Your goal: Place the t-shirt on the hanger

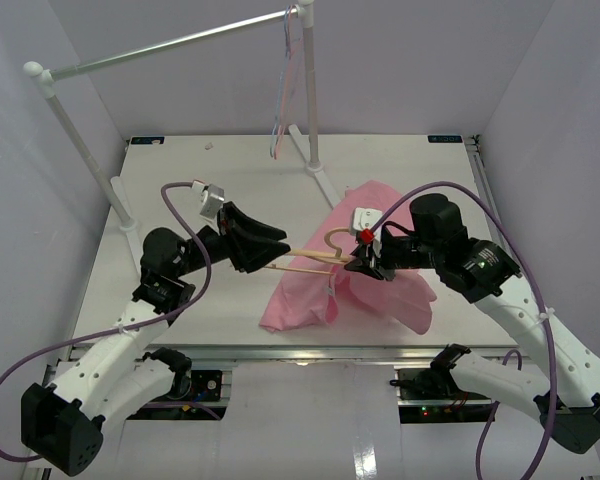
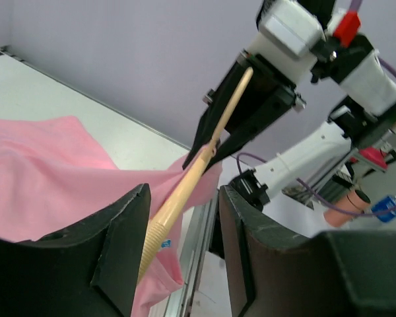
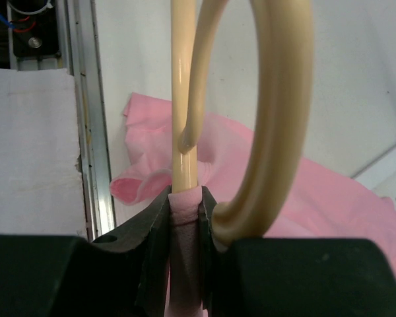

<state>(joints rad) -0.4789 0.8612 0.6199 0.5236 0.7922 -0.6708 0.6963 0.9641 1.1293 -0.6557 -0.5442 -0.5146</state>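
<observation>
Right wrist: right claw clenched on hanger and t-shirt; left wrist: left claw released, straddling hanger arm.

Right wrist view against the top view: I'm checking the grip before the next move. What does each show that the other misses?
Only the right wrist: the right gripper shut on t-shirt cloth, pinched together with the hanger bar. Only the top: the left gripper open around the hanger's other end, and the rail at the back. Both: hanger, t-shirt, table.
</observation>
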